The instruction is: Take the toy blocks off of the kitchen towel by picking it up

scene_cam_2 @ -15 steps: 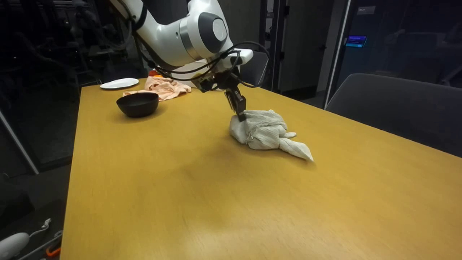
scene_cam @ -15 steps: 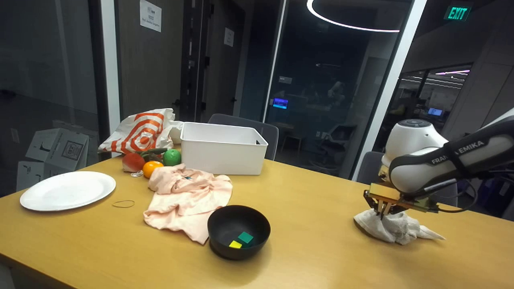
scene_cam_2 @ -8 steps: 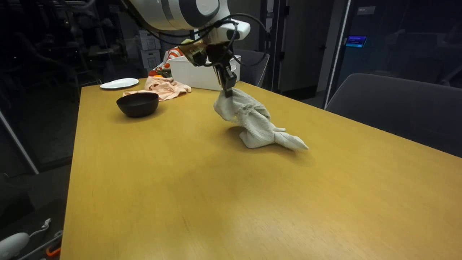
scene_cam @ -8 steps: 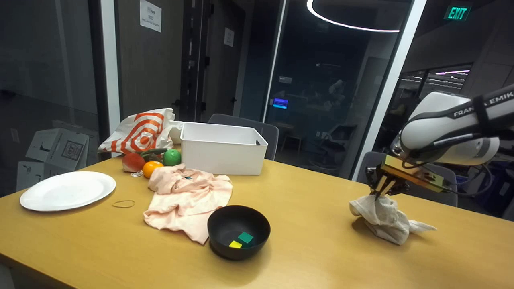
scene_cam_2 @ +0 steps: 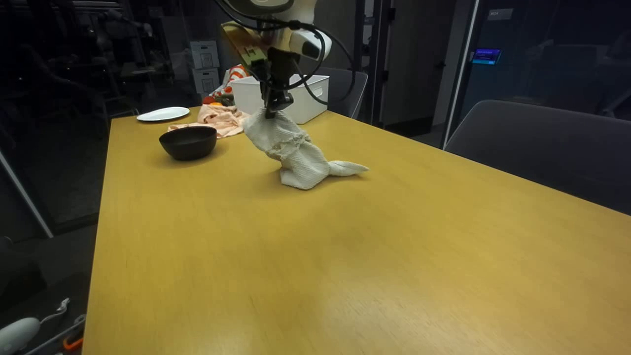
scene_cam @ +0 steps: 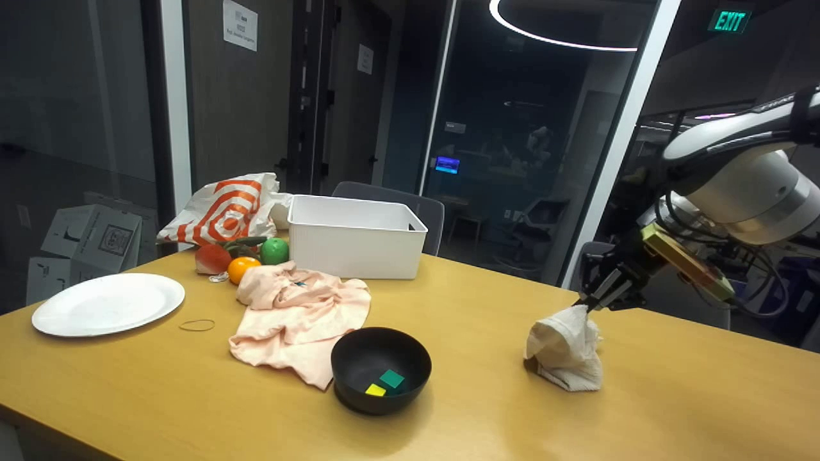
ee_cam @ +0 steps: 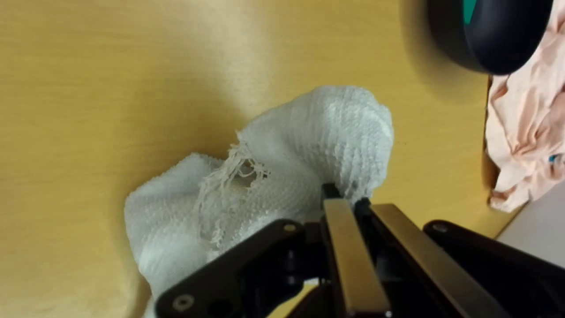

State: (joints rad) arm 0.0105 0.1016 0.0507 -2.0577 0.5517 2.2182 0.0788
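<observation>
apparently it's the lifting step, the black two-fingered hand [ee_cam: 346,201] clamped on the crumpled off-white cloth towel [scene_cam: 567,352], whose lower end seems to rest on the yellow-brown wooden bench [scene_cam_2: 345,266], so the next move likely calls for raising it clear.

Room: dark glass walls [scene_cam: 519,83], pale frames [scene_cam: 619,141]; dark door [scene_cam: 243,128] with paper sign [scene_cam: 240,25] | Light: curved white ring [scene_cam: 576,46] up high — glowing; green EXIT sign [scene_cam: 730,21] | Furniture: yellow-brown table [scene_cam_2: 345,276] — grey chairs [scene_cam_2: 542,153] alongside
</observation>
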